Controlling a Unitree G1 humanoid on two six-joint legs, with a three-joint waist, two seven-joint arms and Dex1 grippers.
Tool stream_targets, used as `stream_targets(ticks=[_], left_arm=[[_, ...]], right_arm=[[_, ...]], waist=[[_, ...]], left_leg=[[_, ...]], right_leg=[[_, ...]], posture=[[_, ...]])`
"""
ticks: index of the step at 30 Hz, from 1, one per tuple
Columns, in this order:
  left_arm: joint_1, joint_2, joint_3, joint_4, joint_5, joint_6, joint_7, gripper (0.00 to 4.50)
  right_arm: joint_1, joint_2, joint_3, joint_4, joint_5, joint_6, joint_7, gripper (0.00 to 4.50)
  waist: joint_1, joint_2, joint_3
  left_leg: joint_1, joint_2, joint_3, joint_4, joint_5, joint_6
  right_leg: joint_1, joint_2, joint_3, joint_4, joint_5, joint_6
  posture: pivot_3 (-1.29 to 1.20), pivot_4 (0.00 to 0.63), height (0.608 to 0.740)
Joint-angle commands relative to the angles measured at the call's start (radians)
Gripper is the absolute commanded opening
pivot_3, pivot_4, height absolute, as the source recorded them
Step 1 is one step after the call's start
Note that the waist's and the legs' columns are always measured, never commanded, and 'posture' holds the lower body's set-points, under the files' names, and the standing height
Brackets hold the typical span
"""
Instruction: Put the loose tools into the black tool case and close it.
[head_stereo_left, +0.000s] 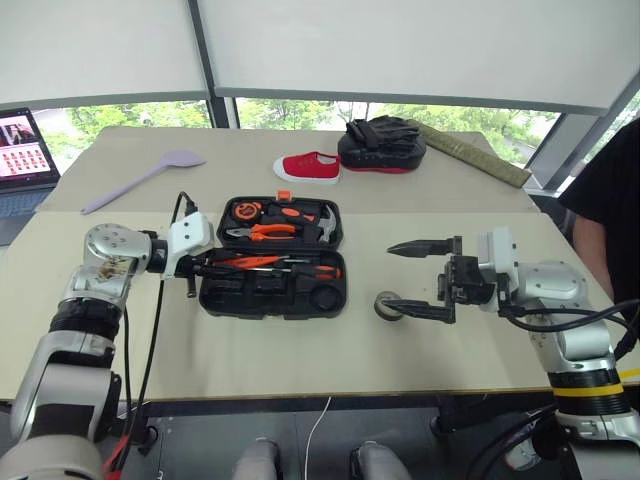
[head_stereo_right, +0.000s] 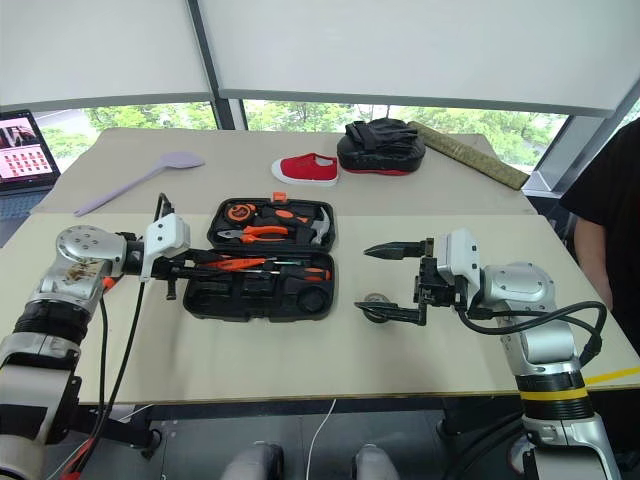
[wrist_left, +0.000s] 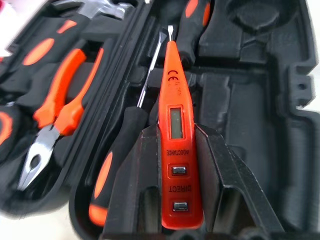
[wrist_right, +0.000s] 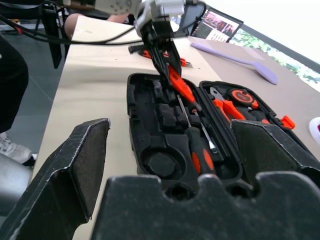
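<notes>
One black tool case (head_stereo_left: 272, 292), open at table centre, holding one pair of orange-handled pliers (head_stereo_left: 262, 232), one hammer (head_stereo_left: 322, 226), one tape measure (head_stereo_left: 245, 211), two screwdrivers (head_stereo_left: 318, 270). Left gripper (wrist_left: 181, 165) clamps one orange tester screwdriver (wrist_left: 175, 125) over the case's near half (9 o'clock side). Right gripper (head_stereo_left: 412, 277) gapes wide, empty; one small tape roll (head_stereo_left: 386, 305) at the case's 3 o'clock, by its lower finger.

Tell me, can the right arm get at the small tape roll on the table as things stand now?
Probably yes. The right tool is open, and the tape roll lies bare on the table beside its lower finger, nothing between.
</notes>
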Motion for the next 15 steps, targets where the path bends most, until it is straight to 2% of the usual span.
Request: stream_targets(ticks=[1, 7, 15], left_arm=[[-0.044, -0.008, 0.007, 0.088, 0.022, -0.099, -0.052, 0.5], [-0.09, -0.029, -0.009, 0.197, 0.096, -0.178, 0.006, 0.5], [-0.127, -0.056, -0.01, 0.248, 0.141, -0.223, 0.008, 0.5]], right_arm=[[0.015, -0.01, -0.028, -0.048, 0.025, 0.006, -0.019, 4.5], [0.038, -0.017, -0.033, -0.068, 0.025, 0.01, -0.034, 4.5], [0.028, -0.019, -0.022, -0.067, 0.026, 0.019, -0.039, 4.5]], waist=[[0.002, 0.0, 0.0], [0.011, 0.0, 0.0], [0.012, 0.0, 0.0]], left_leg=[[0.0, 0.0, 0.0, 0.0, 0.0, 0.0], [-0.001, 0.0, -0.001, 0.005, 0.0, 0.0], [-0.001, 0.0, -0.001, 0.01, 0.0, 0.0]], right_leg=[[0.0, 0.0, 0.0, 0.0, 0.0, 0.0], [0.001, -0.001, -0.001, 0.002, 0.0, 0.001], [0.002, -0.001, -0.001, 0.003, 0.001, 0.003]], posture=[[0.0, 0.15, 0.74], [0.0, 0.15, 0.74], [0.0, 0.15, 0.74]])
